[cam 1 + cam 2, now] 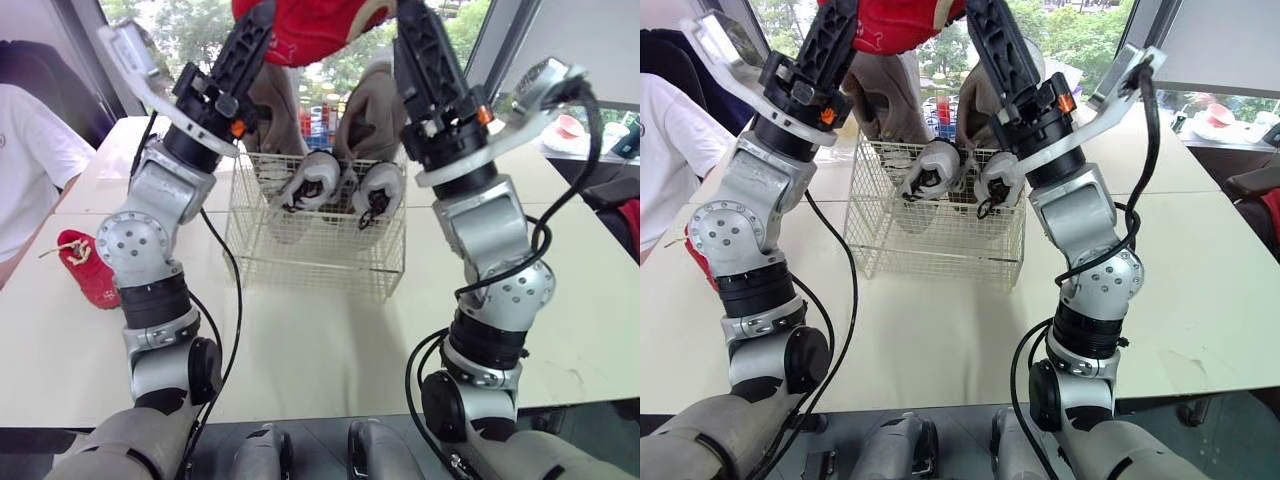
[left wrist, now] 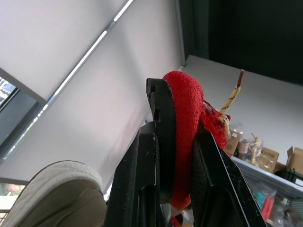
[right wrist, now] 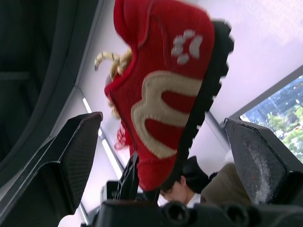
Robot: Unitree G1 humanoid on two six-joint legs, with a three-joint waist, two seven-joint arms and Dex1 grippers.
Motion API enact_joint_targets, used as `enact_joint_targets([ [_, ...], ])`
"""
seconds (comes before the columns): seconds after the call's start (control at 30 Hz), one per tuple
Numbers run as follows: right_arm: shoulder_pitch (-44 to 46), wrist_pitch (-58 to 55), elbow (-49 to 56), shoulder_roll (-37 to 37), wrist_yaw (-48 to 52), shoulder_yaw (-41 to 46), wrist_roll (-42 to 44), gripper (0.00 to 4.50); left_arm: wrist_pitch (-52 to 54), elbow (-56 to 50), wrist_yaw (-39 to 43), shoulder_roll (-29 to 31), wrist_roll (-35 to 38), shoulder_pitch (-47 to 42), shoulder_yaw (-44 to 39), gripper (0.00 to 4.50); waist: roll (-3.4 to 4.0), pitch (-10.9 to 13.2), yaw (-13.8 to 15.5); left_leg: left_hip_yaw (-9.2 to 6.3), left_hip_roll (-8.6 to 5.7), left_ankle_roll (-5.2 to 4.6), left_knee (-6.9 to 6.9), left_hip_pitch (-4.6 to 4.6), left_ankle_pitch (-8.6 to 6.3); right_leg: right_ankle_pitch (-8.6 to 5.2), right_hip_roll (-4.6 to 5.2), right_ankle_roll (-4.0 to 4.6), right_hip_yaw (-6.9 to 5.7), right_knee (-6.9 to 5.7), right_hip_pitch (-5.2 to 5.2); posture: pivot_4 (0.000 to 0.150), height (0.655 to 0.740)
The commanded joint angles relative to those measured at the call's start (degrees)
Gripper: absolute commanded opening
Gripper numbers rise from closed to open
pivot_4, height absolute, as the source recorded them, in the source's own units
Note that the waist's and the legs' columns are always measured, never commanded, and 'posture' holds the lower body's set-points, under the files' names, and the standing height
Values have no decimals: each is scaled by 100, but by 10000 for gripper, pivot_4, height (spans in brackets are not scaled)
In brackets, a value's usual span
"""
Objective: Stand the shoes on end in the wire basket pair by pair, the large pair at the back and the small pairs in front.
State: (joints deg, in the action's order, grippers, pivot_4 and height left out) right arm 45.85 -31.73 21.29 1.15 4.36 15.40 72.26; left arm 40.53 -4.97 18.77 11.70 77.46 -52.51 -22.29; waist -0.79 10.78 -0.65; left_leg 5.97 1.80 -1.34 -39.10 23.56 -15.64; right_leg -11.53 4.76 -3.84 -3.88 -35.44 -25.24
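Note:
A red knit shoe (image 1: pixel 320 25) with a black sole hangs high above the wire basket (image 1: pixel 315 262). My left gripper (image 2: pixel 182 137) is shut on the red shoe (image 2: pixel 187 142) at its toe end. My right gripper (image 3: pixel 165 156) is open, its pads (image 3: pixel 80 151) wide apart on either side of the red shoe (image 3: pixel 165 94) without touching it. Two small white shoes (image 1: pixel 310 180) (image 1: pixel 378 188) stand on end in the basket's middle. Behind them stand two large tan shoes (image 1: pixel 275 100) (image 1: pixel 370 110). A second red shoe (image 1: pixel 85 265) lies on the table at the left.
The basket stands mid-table with open room in its front part. A person in a white shirt (image 1: pixel 25 160) sits at the table's left edge, close to the loose red shoe. Small items (image 1: pixel 570 128) lie at the far right.

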Motion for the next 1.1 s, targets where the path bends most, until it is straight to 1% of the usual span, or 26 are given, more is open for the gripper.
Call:
enact_joint_targets([
  [0.03, 272, 213, 24, 147, 65, 11, -13, 44465, -9, -295, 70, 48, 282, 7, 6, 2215, 0, 0, -4, 0, 0, 0, 0, 0, 0, 0, 0, 0, 0, 0, 0, 1500, 7400],
  [0.13, 297, 312, -107, 289, 154, -14, -181, 44465, 41, -385, 51, 97, 412, 91, 36, 2215, 0, 0, -4, -2, 2, -1, 0, 0, -1, 0, -2, 0, 0, 0, 0, 1500, 7400],
  [0.3, 520, 495, -330, 463, 268, 85, -227, 44465, 52, -488, 11, 165, 450, 269, 100, 2215, 1, 0, -9, -2, 2, -1, 1, 0, -1, 0, -3, 0, 0, 0, 0, 1500, 7400],
  [0.67, 688, 527, -495, 552, 472, 81, -149, 44465, -13, -394, 131, 178, 269, 470, 250, 2215, 1, 0, -2, -2, 3, -2, 2, 1, -1, -1, -4, 0, 0, 3, -1, 1500, 7400],
  [0.7, 678, 537, -493, 542, 476, 81, -152, 42224, -6, -399, 125, 182, 266, 470, 268, 2215, 1, 1, -2, -2, 3, -2, 2, 1, -1, -1, -4, 0, 0, 4, 0, 1500, 7400],
  [0.77, 674, 565, -487, 515, 471, 75, -160, 36231, -1, -397, 127, 192, 261, 470, 297, 2215, 1, 1, -3, -2, 3, -2, 2, 1, -1, -1, -4, 0, 0, 4, -1, 1500, 7400],
  [0.87, 691, 570, -441, 464, 413, 44, -143, 21718, 8, -366, 158, 269, 105, 498, 377, 2215, 1, 1, -9, -2, 3, -3, 3, 1, -2, -1, -4, 1, 0, 4, -1, 1500, 7400],
  [0.93, 694, 529, -418, 468, 385, 27, -121, 15231, 24, -354, 187, 330, -6, 522, 428, 2215, 1, 1, -9, -2, 4, -3, 5, 1, -2, -1, -5, 1, 0, 5, -2, 1500, 7400],
  [0.97, 695, 500, -400, 485, 393, 11, -115, 12817, 38, -353, 212, 380, -95, 550, 471, 2215, 1, 1, -10, -2, 4, -2, 5, 1, -2, -1, -5, 1, 0, 5, -2, 1500, 7400],
  [1.0, 699, 481, -389, 499, 398, 1, -113, 12691, 63, -349, 239, 417, -123, 574, 501, 12379, 1, 1, -10, -2, 4, -2, 6, 1, -2, -1, -5, 1, 0, 5, -2, 1500, 7400],
  [1.03, 706, 471, -382, 507, 397, -8, -114, 12691, 83, -344, 259, 445, -139, 587, 517, 15712, 1, 1, -11, -2, 4, -2, 6, 1, -2, -1, -5, 1, 0, 5, -2, 1500, 7400],
  [1.1, 751, 464, -387, 536, 393, 7, -105, 12691, 149, -382, 269, 523, -129, 639, 524, 26351, 1, 1, -10, -2, 4, -3, 6, 1, -2, -1, -5, 1, 0, 6, -2, 1500, 7400],
])
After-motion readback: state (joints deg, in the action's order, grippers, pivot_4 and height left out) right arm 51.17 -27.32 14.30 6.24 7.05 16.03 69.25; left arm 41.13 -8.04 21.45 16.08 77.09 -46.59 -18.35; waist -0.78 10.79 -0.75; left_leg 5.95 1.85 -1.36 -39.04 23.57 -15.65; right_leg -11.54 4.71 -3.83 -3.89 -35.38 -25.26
